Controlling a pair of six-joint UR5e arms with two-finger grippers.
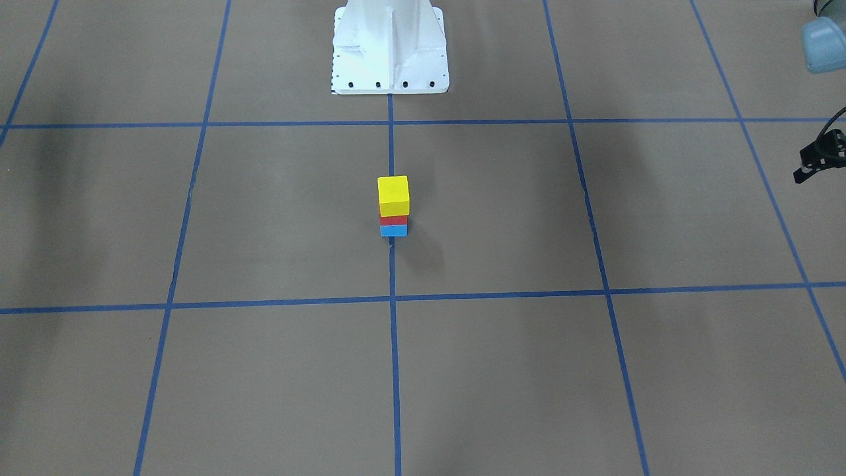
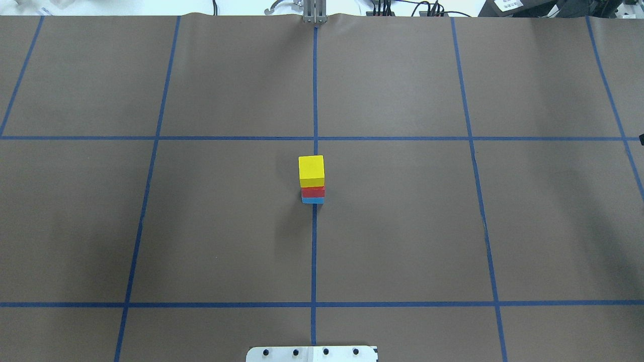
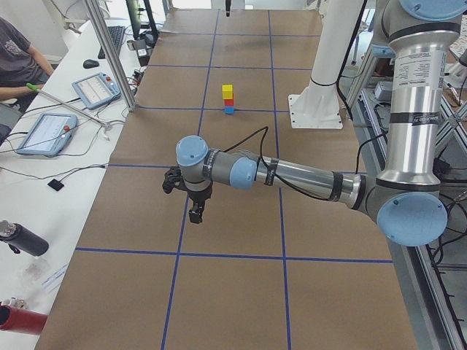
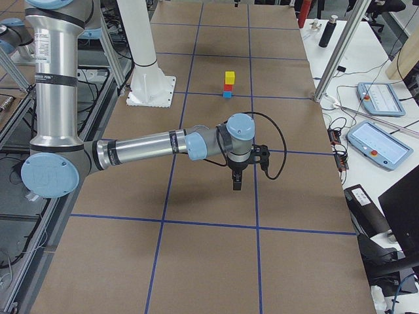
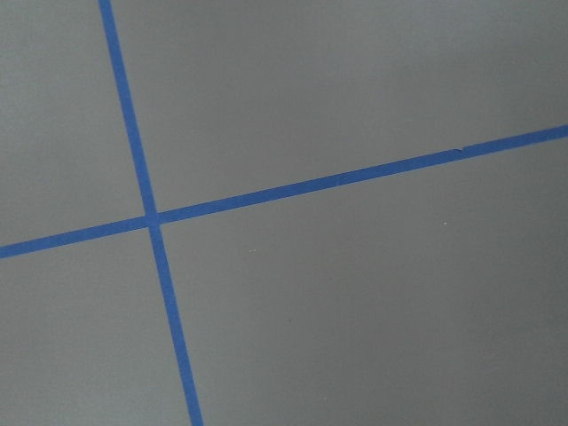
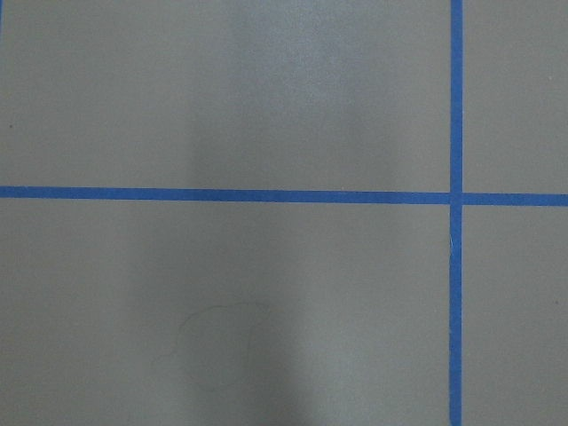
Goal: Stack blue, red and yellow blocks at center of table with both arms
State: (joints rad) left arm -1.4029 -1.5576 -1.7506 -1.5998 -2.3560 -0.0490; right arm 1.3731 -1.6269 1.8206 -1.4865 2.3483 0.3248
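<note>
Stack looks done: blue block (image 1: 394,230) on the tabletop (image 1: 264,218), red block (image 1: 394,219) on it, yellow block (image 1: 393,192) on top. It sits between the left end effector (image 3: 195,213) and the right end effector (image 4: 236,182), well apart from both. Neither carries a block, but I can't tell how far open they are. Main risk imo: an arm swinging low through the middle would topple that skinny tower.

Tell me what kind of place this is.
Probably a robotics laboratory: a silver tubular robot arm reaches over a brown table gridded with blue tape, and blue-edged control tablets lie on a white bench.
</note>
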